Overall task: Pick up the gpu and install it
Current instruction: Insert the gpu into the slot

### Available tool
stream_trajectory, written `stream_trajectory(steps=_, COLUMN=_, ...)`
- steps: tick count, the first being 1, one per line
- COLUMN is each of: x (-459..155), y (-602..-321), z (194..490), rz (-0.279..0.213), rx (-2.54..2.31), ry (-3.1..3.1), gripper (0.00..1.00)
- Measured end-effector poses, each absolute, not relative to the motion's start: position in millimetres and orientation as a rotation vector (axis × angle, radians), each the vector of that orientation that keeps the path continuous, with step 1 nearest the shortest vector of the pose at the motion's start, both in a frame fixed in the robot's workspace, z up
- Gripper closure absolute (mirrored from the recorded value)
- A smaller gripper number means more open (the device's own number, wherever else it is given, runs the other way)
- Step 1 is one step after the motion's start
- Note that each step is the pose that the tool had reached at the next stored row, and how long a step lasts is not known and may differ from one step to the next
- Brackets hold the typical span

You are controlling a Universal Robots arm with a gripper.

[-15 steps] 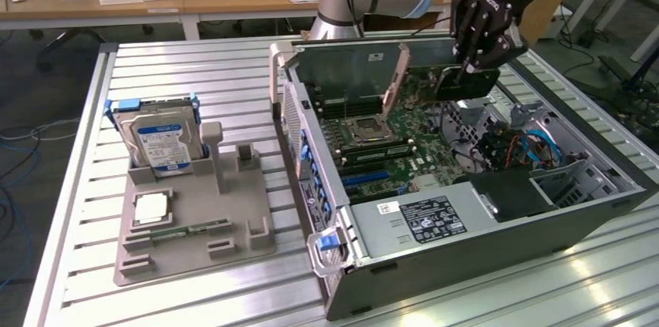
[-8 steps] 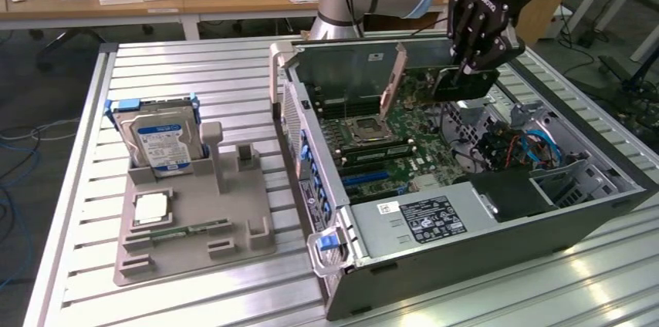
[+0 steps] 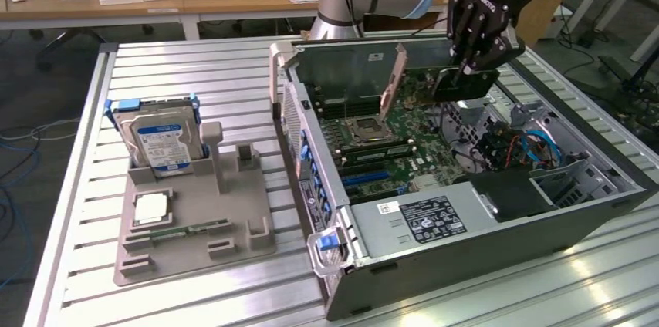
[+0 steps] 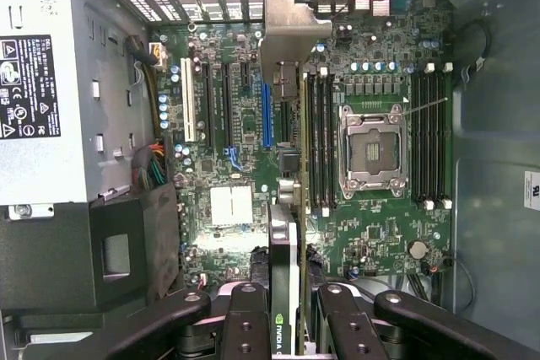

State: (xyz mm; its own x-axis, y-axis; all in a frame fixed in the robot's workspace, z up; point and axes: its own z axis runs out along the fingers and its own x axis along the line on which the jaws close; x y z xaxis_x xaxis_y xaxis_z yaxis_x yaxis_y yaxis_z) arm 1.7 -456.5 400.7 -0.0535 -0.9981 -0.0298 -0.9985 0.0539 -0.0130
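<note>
Pincer (image 4: 292, 319) grips gpu (image 4: 285, 250) over mobo (image 4: 371, 233), prob. unseated.

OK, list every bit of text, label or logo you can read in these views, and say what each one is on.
"NVIDIA", as far as it can be read, next to a green logo on the gpu held in the end effector.
Power supply label: black with symbols, print too small to read.
White sticker beside it: unreadable.
Hard drive label: blue and white, blurred.
</note>
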Motion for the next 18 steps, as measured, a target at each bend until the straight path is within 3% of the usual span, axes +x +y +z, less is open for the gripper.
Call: stream_trajectory(steps=18, x=1.3, y=-457.4, z=395.7, rz=0.018, rx=-2.140, ry=2.258, gripper=0.73)
